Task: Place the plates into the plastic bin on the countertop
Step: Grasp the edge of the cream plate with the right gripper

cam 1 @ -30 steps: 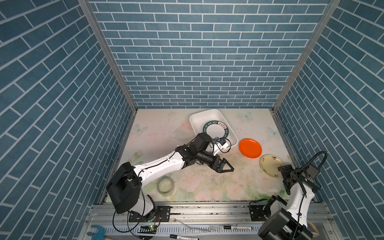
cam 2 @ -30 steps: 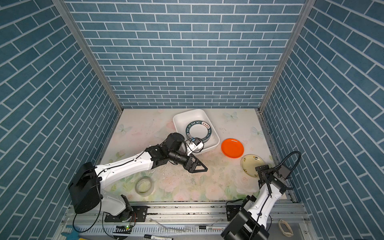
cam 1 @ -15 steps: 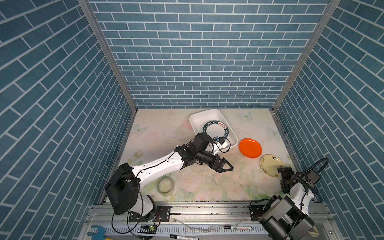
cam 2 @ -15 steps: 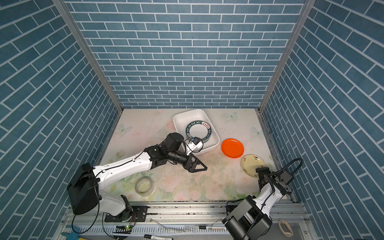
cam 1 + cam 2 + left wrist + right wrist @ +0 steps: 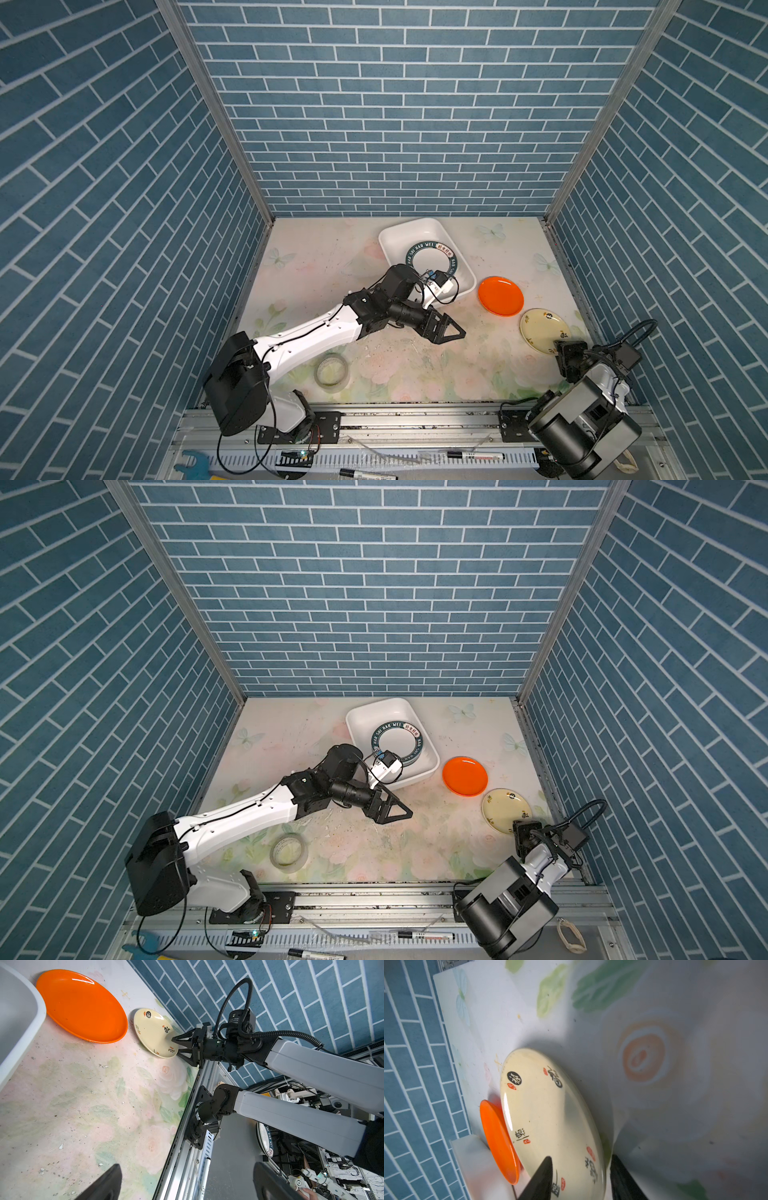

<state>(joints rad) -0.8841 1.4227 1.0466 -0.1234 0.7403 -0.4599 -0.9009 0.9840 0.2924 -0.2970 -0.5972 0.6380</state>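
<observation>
My right tool [image 5: 175, 1046] straddles the rim of the yellow plate [image 5: 151, 1030] on the desk [image 5: 83, 1105], one finger over and one under, whether clamped I cannot tell, so I should pinch deep and lift level toward the bin [image 5: 395, 245] beyond the orange plate [image 5: 81, 1005].

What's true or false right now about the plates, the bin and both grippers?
A green-rimmed plate lies in the plastic bin. True.
The orange plate is in the bin. False: it lies on the countertop beside the bin.
The right gripper straddles the rim of the pale yellow plate. True.
The left gripper holds a plate. False: its jaws stand open and empty.
</observation>
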